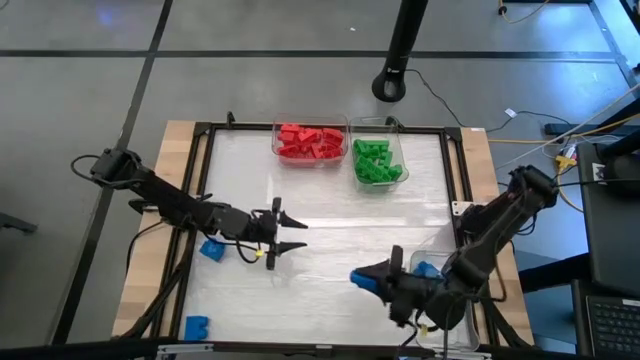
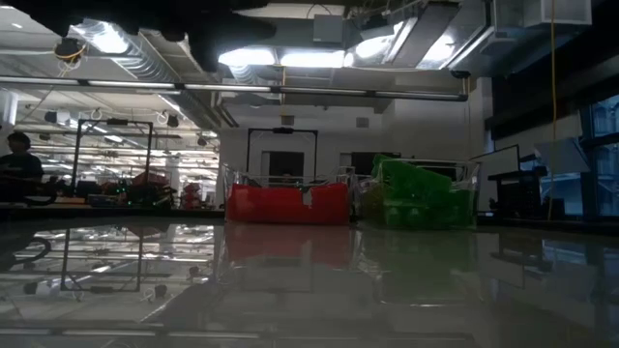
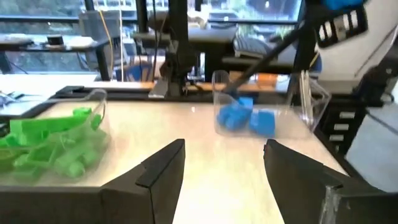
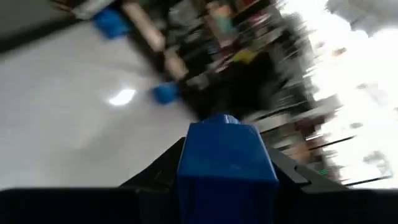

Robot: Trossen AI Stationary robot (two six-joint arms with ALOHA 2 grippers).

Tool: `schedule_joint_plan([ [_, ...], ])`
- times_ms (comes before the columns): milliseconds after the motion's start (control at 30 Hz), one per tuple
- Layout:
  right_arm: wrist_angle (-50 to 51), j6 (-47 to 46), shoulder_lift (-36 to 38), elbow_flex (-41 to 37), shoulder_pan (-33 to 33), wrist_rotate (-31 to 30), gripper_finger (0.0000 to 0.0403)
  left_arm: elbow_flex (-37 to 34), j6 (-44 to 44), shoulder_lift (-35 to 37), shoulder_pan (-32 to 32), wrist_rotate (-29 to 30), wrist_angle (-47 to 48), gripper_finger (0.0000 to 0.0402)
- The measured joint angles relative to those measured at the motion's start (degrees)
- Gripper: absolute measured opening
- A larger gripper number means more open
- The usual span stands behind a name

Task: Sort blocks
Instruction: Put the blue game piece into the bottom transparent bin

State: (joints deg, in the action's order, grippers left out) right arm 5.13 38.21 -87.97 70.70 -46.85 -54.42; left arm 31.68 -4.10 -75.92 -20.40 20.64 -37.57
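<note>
**Blue brick clamped on the right, left fingers spread and empty**

Pinched between the right gripper's (image 4: 227, 180) fingertips: a small blue studded plastic building brick (image 4: 225, 155), gripped across its flat side walls, stud end pointing outward. Likely light, rigid and a little slick, so best held square across two opposite faces rather than on studs or corners, where a twist out seems possible. High over the near-right part of the white table top (image 1: 330, 205), with the right arm folded back toward the table's right edge and the wrist turned leftward. Just behind that gripper, a clear rectangular plastic bin (image 3: 311, 99) holding a few blue bricks (image 3: 244, 117), probably the drop point.

Further left, near the table's middle: left gripper (image 1: 287, 238) spread wide, holding nothing, arm stretched in from the far-left corner and pointing right. Two loose blue bricks remaining on the left side, one (image 1: 212, 249) just beside the left forearm, another (image 1: 196, 326) at the near-left edge.

At the far edge, a clear bin of red bricks (image 1: 310, 141) and, to its right, a clear bin of green bricks (image 1: 376, 162), both well filled.
</note>
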Motion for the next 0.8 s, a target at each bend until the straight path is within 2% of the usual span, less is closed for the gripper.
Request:
schedule_joint_plan([
  [200, 26.6, -38.8, 3.5, 0.0, -0.5, 16.5, 0.0138, 0.0, 1.1, 0.0, 0.0, 0.0, 2.8, 0.0205],
  [367, 46.9, -64.2, 3.4, 0.0, -0.4, 28.9, 0.0145, 0.0, 1.2, 0.1, 0.0, 0.0, 2.8, 0.0205],
  [433, 52.7, -70.1, 3.4, 0.0, -1.0, 33.0, 0.0144, 0.0, 1.2, 0.1, 0.0, 0.0, 3.5, 0.0205],
  [567, 62.3, -80.5, 3.7, -0.1, -3.8, 35.9, 0.0143, 0.0, 1.1, 0.1, 0.0, 0.0, 4.8, 0.0205],
  [700, 65.5, -86.5, 3.7, -2.6, -6.3, 40.7, 0.0143, 0.0, 1.1, 0.1, 0.0, 0.0, 5.5, 0.0205],
  [800, 65.7, -89.6, 3.7, -5.1, -7.6, 41.5, 0.0145, 0.0, 1.1, 0.1, 0.0, 0.0, 5.6, 0.0205],
])
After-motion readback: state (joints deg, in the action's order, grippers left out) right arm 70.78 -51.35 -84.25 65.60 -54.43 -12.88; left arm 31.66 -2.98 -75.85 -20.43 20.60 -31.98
